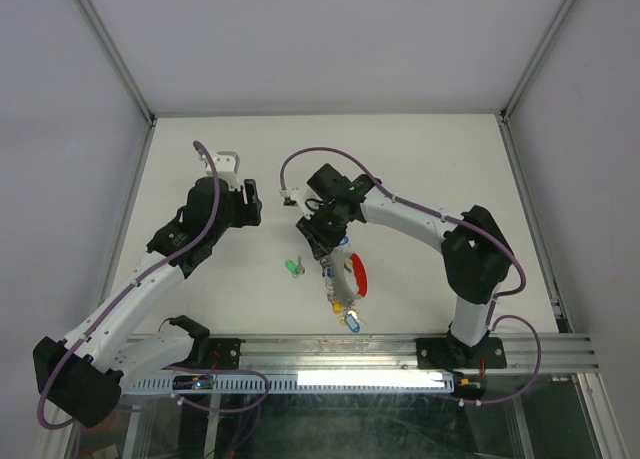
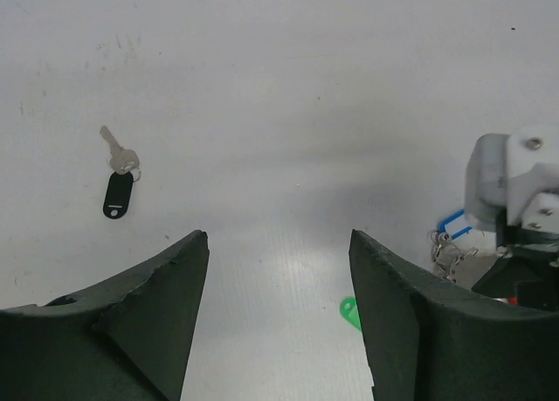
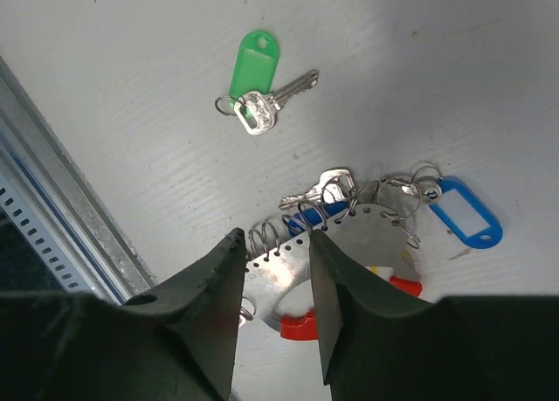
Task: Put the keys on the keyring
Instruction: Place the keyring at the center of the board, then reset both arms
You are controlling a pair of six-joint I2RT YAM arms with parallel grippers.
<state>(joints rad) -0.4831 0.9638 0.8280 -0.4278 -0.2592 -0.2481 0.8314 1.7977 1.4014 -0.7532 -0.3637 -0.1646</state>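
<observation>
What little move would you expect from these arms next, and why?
Probably the right gripper closes on the keyring, whose metal coils lie between its parted fingers. That would steady it while the open, empty left gripper fetches the loose green key.

The keyring (image 1: 345, 284) is lying on the table (image 1: 420, 149) near its front edge, partly beneath the right gripper (image 1: 322, 247). A tagged key (image 1: 293, 267) is lying just left of it, apart. A second tagged key (image 2: 118, 178) is lying alone beyond the left gripper (image 2: 278, 237).
</observation>
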